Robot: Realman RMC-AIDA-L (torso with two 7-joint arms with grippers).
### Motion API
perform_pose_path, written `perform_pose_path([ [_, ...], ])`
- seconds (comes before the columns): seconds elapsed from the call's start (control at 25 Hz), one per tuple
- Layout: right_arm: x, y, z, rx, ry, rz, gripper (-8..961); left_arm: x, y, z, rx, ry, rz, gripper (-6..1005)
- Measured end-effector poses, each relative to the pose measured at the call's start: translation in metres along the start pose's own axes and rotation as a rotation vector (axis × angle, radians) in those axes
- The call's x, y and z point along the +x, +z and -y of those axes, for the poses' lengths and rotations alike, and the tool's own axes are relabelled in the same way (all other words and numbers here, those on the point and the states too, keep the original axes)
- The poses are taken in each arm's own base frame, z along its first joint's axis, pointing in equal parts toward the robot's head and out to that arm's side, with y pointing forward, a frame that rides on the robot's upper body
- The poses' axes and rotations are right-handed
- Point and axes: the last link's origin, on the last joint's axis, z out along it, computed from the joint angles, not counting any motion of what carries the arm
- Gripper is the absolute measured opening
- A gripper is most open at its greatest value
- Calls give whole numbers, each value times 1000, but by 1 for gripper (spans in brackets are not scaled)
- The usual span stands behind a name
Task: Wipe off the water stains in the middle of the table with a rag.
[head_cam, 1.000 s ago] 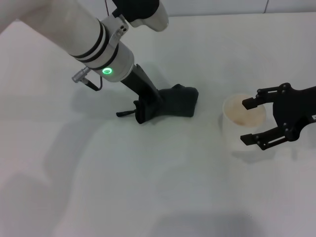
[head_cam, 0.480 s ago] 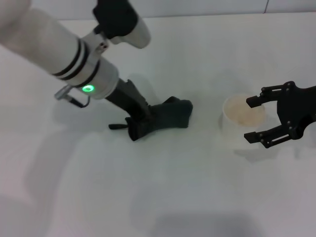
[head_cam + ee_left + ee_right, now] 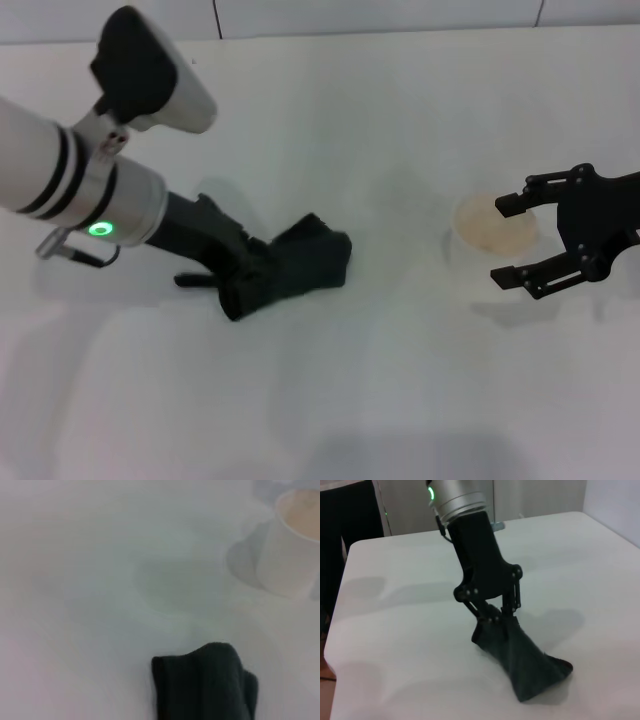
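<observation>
My left gripper (image 3: 252, 280) is shut on the rag (image 3: 300, 265), a dark soft cloth bundle that trails across the white table (image 3: 350, 400) left of centre. In the right wrist view the left gripper (image 3: 496, 616) pinches the rag (image 3: 527, 667) at its top and the cloth fans out onto the surface. The left wrist view shows the rag (image 3: 205, 687) and bare tabletop beyond it. The water stains do not show in any view. My right gripper (image 3: 510, 243) hangs open at the right, with its fingertips on either side of the cup's right part.
A translucent white cup (image 3: 488, 235) with orange-tinted liquid stands right of centre, also seen as the cup (image 3: 292, 545) in the left wrist view. The table's far edge runs along a wall at the back.
The left arm has dragged the rag leftward and slightly nearer across the table's middle. The right gripper has not moved from the cup and stays open.
</observation>
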Motion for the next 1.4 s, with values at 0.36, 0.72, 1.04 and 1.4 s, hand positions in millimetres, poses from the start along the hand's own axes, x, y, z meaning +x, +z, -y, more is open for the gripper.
perform_pose_path([
  [0.36,3,-2,-1,6,16,7,870,-44,-31,2,-7,-75,-237,447],
  [0.72,4,-4,-3,7,17,14,870,-106,-65,-10,-41,-33,-429,616],
  [1.04,2,-6,-7,-17,17,27,869,-147,-72,-27,-50,5,-545,615],
  [1.4,0,-9,-9,-18,17,72,869,-178,-87,-42,-24,30,-621,616],
])
